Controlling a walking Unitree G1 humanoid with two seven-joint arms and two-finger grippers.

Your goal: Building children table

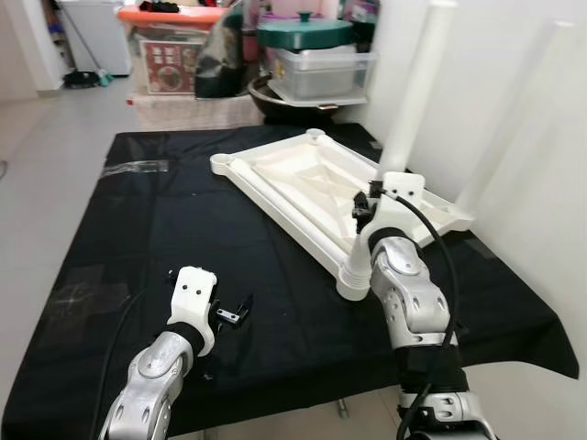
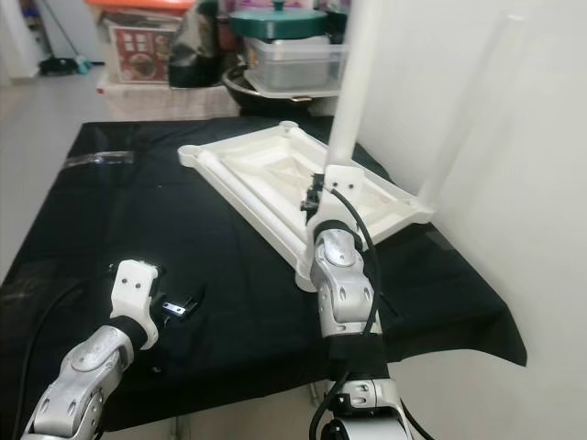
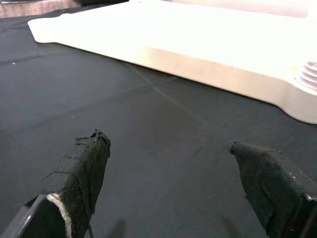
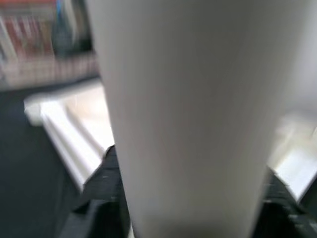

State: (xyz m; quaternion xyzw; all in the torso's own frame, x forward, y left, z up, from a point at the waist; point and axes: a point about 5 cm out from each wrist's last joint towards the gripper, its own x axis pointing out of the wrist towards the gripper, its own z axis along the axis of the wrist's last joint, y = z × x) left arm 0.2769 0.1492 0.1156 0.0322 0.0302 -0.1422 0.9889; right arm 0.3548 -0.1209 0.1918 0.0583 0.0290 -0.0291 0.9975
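Note:
A white table top lies upside down on the black cloth. One white leg stands upright at its far right corner, against the wall. My right gripper is shut on a second white leg and holds it nearly upright in the near corner socket. That leg's lower end shows just left of my arm. In the right wrist view the leg sits between my black fingers. My left gripper hovers open and empty over the cloth, to the left of the table top.
Storage boxes, a black bag and a clear container with a green lid crowd the back. A white wall runs close along the right. Grey floor lies to the left. The cloth's front edge is near my arms.

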